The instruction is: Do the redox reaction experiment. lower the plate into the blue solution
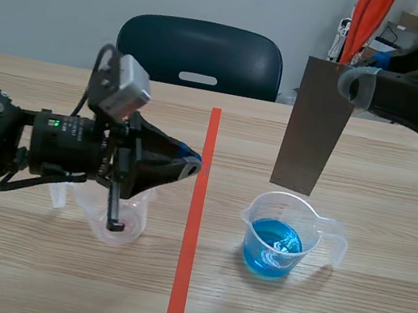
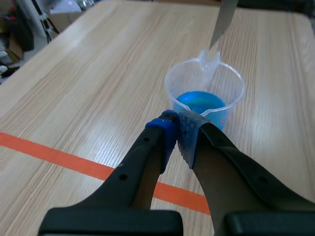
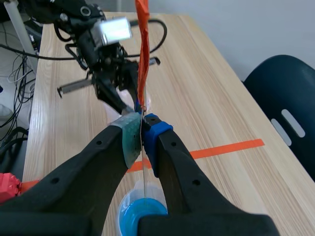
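Hanging upright from the right gripper (image 1: pixel 352 86), which pinches its top corner, the grey plate (image 1: pixel 315 127) has its lower edge just above the beaker (image 1: pixel 307 222) of blue solution (image 1: pixel 272 249). At the beaker's nine o'clock, the left gripper (image 1: pixel 191 168) is closed on nothing, near a clear cup (image 1: pixel 123 222).

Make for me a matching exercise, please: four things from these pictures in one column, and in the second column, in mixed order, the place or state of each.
Things:
1. metal plate
2. beaker of blue solution
3. clear beaker
4. left gripper

Places or states:
a. on the table, left of the tape line
b. fingers shut on nothing
c. hangs upright over the blue liquid, held by the right gripper
d. on the table, right of the tape line

Pairs: 1-c, 2-d, 3-a, 4-b
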### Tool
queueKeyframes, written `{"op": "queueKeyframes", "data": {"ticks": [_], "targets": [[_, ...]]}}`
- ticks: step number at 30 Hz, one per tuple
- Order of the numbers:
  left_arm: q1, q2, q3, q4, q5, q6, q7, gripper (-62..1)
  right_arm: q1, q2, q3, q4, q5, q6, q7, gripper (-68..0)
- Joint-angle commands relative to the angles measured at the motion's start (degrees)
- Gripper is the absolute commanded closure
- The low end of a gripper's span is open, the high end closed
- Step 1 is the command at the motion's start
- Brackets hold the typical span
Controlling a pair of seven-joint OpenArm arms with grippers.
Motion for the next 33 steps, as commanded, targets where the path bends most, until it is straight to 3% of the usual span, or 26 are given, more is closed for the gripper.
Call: {"op": "queueKeyframes", "data": {"ticks": [1,7,13,19,26,33], "targets": [[2.38,-2.71,-2.64,3.39,-1.33,-0.04,-1.49,-2.5,0.26,1.05,1.14,0.52,0.61,0.42,2.05,-0.6],[13.29,-10.78,-9.99,8.28,-1.31,-0.04,-7.5,-2.5,-0.57,1.03,1.14,-1.62,-0.22,0.42,4.66,-0.6],[27.85,-15.37,-19.54,9.14,-0.87,-0.04,-17.84,-2.5,-1.38,1.05,1.14,-4.81,-0.46,0.42,6.78,-0.6],[44.92,-15.54,-30.75,9.14,4.98,2.16,-30.18,-2.5,-4.44,1.03,1.14,-6.8,-6.58,0.42,13.33,-0.6],[60.26,-8.96,-40.54,9.11,14.08,11.04,-40.63,-2.5,-6.29,0.76,1.14,-9.14,-9.22,0.42,16.85,-0.6],[66.6,4.39,-44.33,8.83,23.93,17.29,-43.67,-2.6,-7.23,-0.46,1.14,-12.83,-12.07,0.42,21.33,-0.6]]}}
